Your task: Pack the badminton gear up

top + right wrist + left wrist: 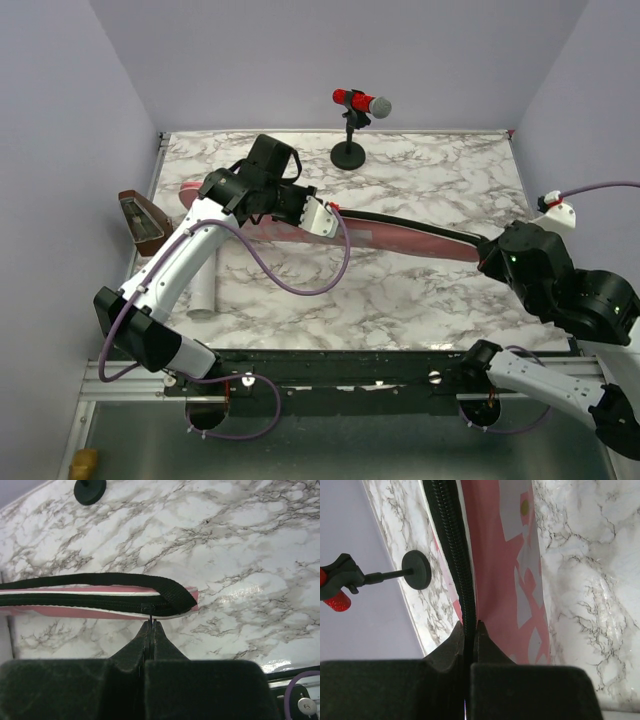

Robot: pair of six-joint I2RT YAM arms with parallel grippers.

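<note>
The pink bag [405, 237] lay slantwise across the table [400, 300], with open marble along most of its near side to pass through. Beyond the bag a microphone [360, 103] stood on its stand [348, 152], bare marble to its right. Off the bag's left end a white tube [205, 290] and a brown box [140, 222] crowded the way.

No readable txt, label or no. in any view. Pink bag [490, 555] shows white blocky shapes on its side in left wrist view, maybe letter parts, but cropped & too close to read. Mic [361, 102] too small to tell any marking.
</note>
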